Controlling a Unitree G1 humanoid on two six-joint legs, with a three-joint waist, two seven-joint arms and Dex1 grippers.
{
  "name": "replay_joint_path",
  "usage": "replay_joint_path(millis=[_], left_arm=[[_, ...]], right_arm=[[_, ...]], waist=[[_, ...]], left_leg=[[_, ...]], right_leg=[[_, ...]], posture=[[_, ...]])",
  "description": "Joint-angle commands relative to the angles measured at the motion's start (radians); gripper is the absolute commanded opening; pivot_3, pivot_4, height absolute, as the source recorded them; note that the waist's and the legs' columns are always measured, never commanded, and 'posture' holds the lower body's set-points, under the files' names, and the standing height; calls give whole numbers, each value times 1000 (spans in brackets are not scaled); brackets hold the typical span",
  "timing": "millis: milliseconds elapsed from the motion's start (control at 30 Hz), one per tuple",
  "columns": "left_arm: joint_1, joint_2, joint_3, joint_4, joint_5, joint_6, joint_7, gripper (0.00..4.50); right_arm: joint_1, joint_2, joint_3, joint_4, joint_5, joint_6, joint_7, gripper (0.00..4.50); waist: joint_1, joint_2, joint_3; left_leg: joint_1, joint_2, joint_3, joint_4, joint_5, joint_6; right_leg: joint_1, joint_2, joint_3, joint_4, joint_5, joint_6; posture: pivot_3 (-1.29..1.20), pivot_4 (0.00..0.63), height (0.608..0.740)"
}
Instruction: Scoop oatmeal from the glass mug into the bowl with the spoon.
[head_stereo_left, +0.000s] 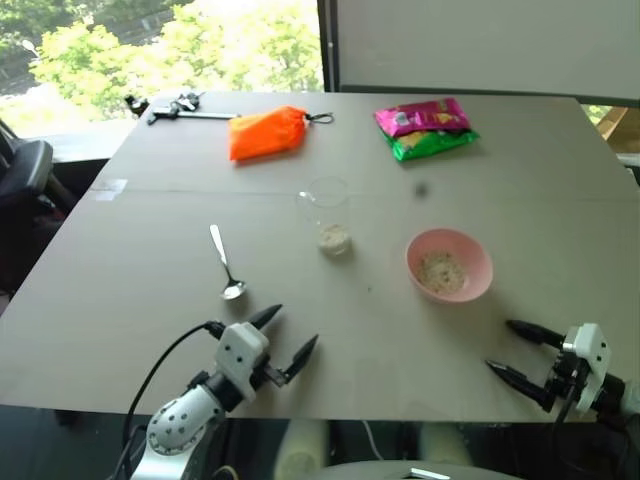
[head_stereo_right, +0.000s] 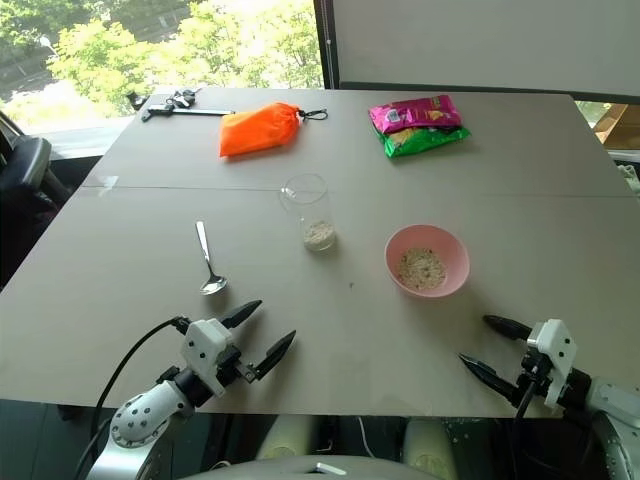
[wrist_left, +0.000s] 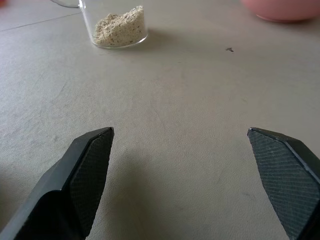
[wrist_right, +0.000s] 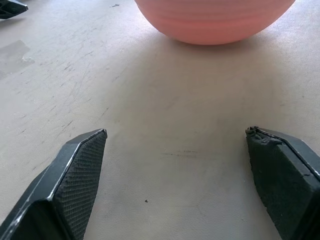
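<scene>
Your left gripper (head_stereo_left: 292, 333) sits at the lower left of the head view with its jaws spread wide and nothing between them. The spoon (head_stereo_left: 226, 263) lies flat on the table (head_stereo_left: 150, 260) just above that gripper in the frame, its oval bowl end nearest the upper fingertip and its handle running up and to the left; the two are close but apart.

Your right gripper (head_stereo_left: 510, 347) is at the lower right, jaws also released and empty. The bowl (head_stereo_left: 449, 265) stands above it and to the left in the frame, near but clear of the fingertips. In the right wrist view you see the pink bowl straight ahead of the open fingers (wrist_right: 75, 180), with bare table between.

The glass mug (head_stereo_left: 328, 216) stands upright at the centre of the frame, left of the bowl and right of the spoon, well apart from both grippers. The oatmeal (head_stereo_left: 334, 239) fills only its bottom; a thin scatter of it also lies inside the bowl. In the left wrist view the mug stands ahead of the open jaws, off toward the upper left.

At the top of the frame lie an orange pouch (head_stereo_left: 266, 133) and a pink-and-green snack packet (head_stereo_left: 426, 127).
</scene>
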Motion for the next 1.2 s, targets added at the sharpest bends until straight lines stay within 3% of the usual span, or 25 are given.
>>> replay_joint_path(millis=[33, 833, 1200], left_arm=[[25, -4, -10, -8, -25, -9, -20, 4468], [23, -32, 10, -16, -59, -18, -25, 4468], [41, -9, 154, -338, -187, 235, 119, 4468]], right_arm=[[27, 12, -8, -19, 11, 10, 14, 4500], [7, 29, 1, -28, -3, -10, 27, 4500], [113, -95, -55, -377, 177, 216, 68, 4500]], waist=[[0, 0, 0], [0, -2, 5], [1, 0, 15]], left_leg=[[0, 0, 0, 0, 0, 0], [0, 1, 0, 11, 0, 0], [-2, 1, -1, 13, 0, 0]], right_leg=[[0, 0, 0, 0, 0, 0], [-1, 0, 2, 12, -2, -3], [-2, -1, 2, 14, -1, -1]], posture=[[0, 150, 696], [0, 150, 696], [0, 150, 696]])
